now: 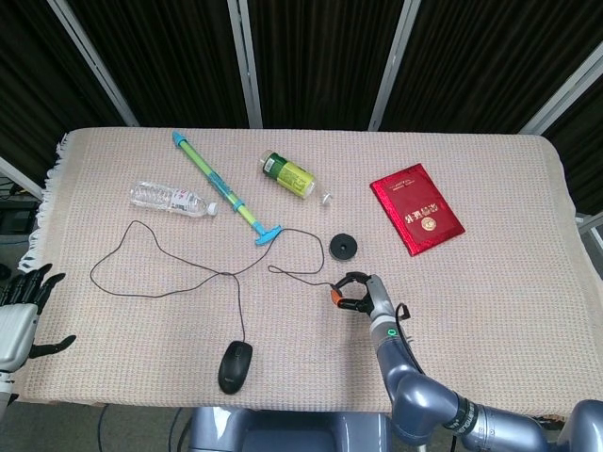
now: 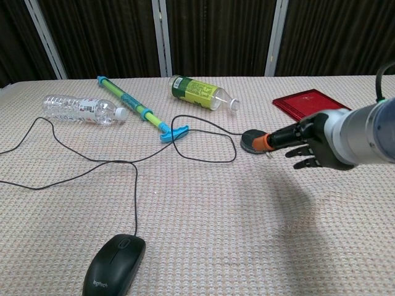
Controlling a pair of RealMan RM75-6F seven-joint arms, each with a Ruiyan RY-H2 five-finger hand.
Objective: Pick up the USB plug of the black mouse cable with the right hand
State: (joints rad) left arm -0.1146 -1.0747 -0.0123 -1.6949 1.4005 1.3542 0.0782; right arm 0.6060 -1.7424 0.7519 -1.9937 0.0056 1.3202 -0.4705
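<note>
The black mouse (image 1: 236, 365) (image 2: 114, 266) lies near the table's front edge. Its thin black cable (image 1: 160, 247) (image 2: 74, 161) loops over the cloth and runs right to my right hand (image 1: 358, 295) (image 2: 316, 142). That hand hovers above the table and pinches the cable's USB plug at its orange-tipped thumb (image 2: 265, 142). The plug itself is almost hidden between the fingers. The last stretch of cable (image 2: 213, 123) rises off the cloth toward the hand. My left hand (image 1: 19, 315) hovers by the table's left edge, toward the front, fingers spread, holding nothing.
A black disc (image 1: 344, 247) (image 2: 250, 141) lies just beyond my right hand. A red booklet (image 1: 416, 208) (image 2: 305, 100) sits further right. A green bottle (image 1: 288, 175) (image 2: 199, 91), a blue-green tube (image 1: 221, 188) (image 2: 139, 108) and a clear water bottle (image 1: 174, 199) (image 2: 80, 109) lie at the back left.
</note>
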